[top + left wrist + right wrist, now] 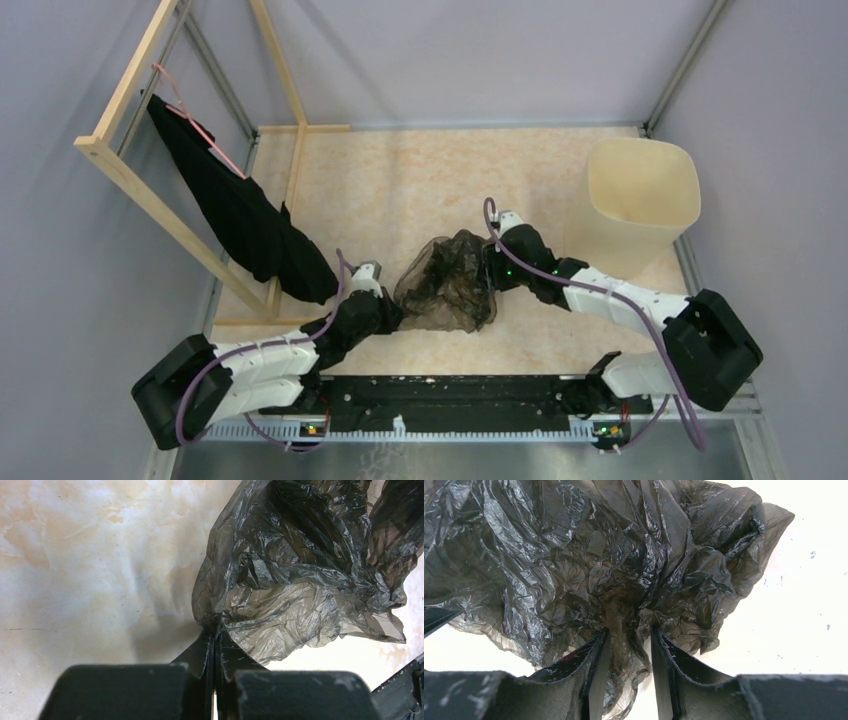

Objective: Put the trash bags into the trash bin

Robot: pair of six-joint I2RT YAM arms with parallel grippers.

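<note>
Your left gripper (216, 628) had its fingers pressed together on an edge of the thin, wrinkled, see-through brown-black plastic trash bag (448, 282); your right gripper (628, 639) was still part open around a bunched fold of the same film from the other side (the narrow gap between its fingers was packed with plastic); the bag was crumpled between them over the middle of the pale marbled tabletop (400, 180); the cream-beige tapered plastic trash bin (620, 245) stood upright at the far right, well apart.
</note>
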